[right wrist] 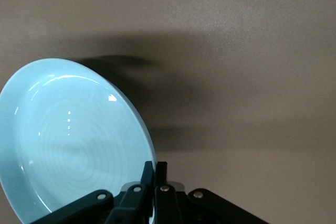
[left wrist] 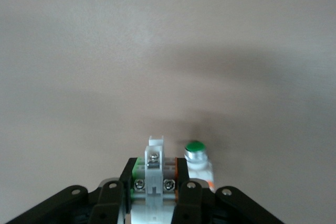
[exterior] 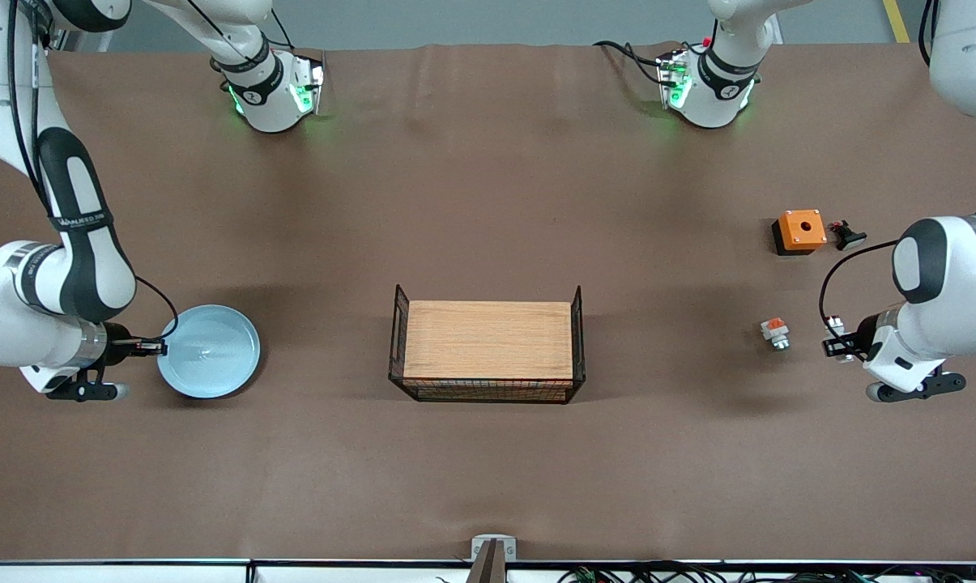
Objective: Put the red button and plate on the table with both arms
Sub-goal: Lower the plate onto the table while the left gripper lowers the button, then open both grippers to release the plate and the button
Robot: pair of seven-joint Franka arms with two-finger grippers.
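The pale-blue plate (exterior: 209,351) is near the right arm's end of the table. My right gripper (exterior: 154,348) is shut on its rim; in the right wrist view (right wrist: 156,169) the plate (right wrist: 68,140) hangs tilted with a shadow under it. The red button (exterior: 846,236), with a dark end, red middle and white end, lies on the table (exterior: 488,202) beside an orange box. My left gripper (exterior: 834,344) is raised, nearer the front camera than the button, and shut on a small white switch block (left wrist: 155,169) with screws and green and orange sides.
The orange box (exterior: 799,231) with a hole sits beside the red button. A white-grey block with an orange top (exterior: 774,332) lies close ahead of the left gripper; it shows a green cap in the left wrist view (left wrist: 196,150). A wooden-topped black wire rack (exterior: 488,350) stands mid-table.
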